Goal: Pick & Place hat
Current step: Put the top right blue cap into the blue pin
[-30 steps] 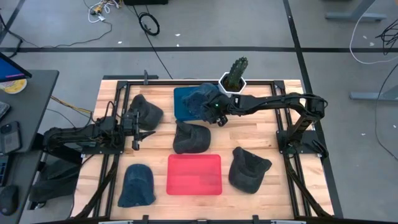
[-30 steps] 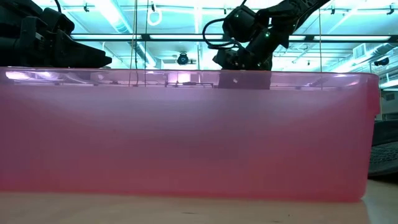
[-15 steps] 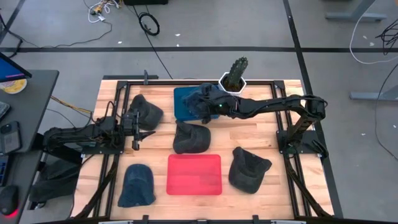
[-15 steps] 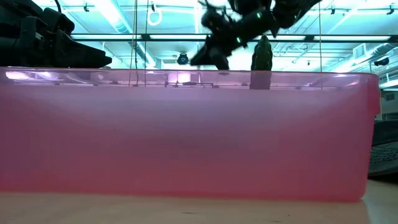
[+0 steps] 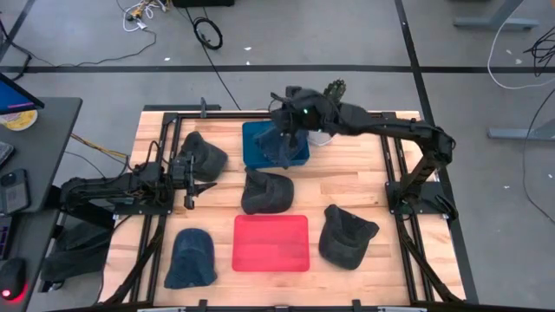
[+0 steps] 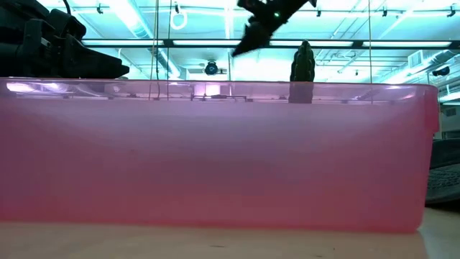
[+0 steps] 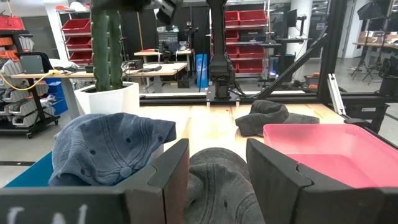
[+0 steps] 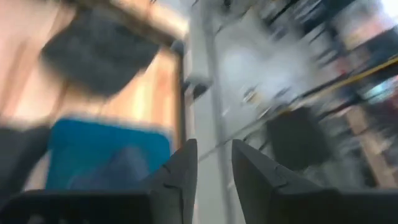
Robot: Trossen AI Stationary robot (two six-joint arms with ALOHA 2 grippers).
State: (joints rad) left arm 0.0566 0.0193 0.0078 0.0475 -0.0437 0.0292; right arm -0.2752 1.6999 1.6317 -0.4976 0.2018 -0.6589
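Ahead of your left jaws a grey hat blocks the lane; the pink bin walls one side, cactus the other.

Two dark jointed arms, green light on the right arm.

Blue denim hat lies crumpled in blue bin, back-center of table.

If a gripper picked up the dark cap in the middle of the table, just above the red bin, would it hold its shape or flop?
Probably flop: the dark cap lies crumpled and uneven, like soft fabric. It looks light. Its folds should pinch easily, but it may sag from a single grip point.
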